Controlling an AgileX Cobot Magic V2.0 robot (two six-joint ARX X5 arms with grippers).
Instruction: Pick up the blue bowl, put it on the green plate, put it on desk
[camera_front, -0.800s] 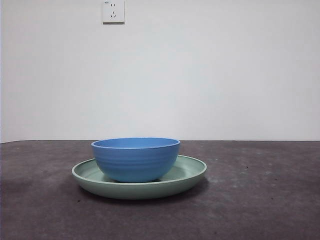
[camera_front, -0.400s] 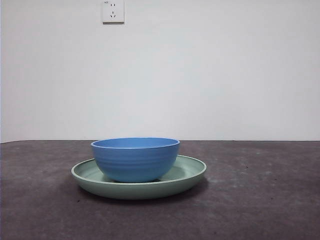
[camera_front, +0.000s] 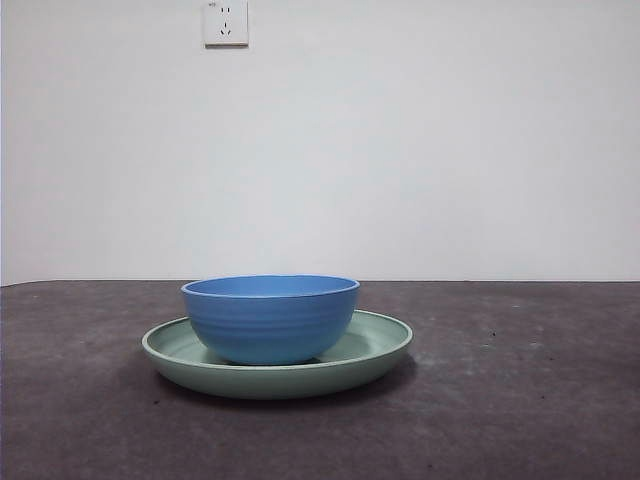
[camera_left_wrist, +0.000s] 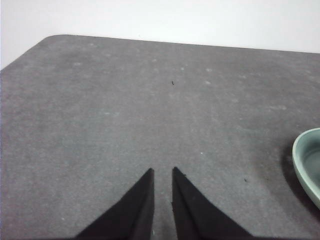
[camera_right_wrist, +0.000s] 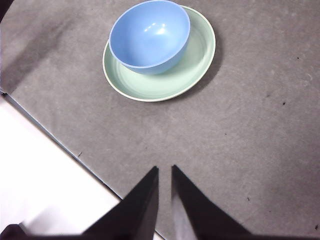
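The left claw (camera_left_wrist: 162, 172) is hanging pressed together over bare desk (camera_left_wrist: 125, 100). The blue bowl (camera_front: 271, 318) is sitting off-centre in the green plate (camera_front: 380, 345); stiff, light and probably slick, it is best pinched at its rim. The right claw (camera_right_wrist: 165, 170), also pressed together, is waiting near the desk's edge.

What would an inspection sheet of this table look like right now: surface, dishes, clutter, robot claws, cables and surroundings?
Surface: dark grey desk, matte, with faint pale scuffs and specks.
Job's things: blue bowl stands upright inside the green plate, off-centre; the plate lies flat on the desk.
Clutter: nothing seen.
Grippers: left gripper over bare desk beside the plate's rim, holding nothing; right gripper near the desk's edge, apart from the dishes, holding nothing. Both show only a narrow gap between the jaws.
Cables: nothing seen.
Surroundings: plain white wall with a wall socket.
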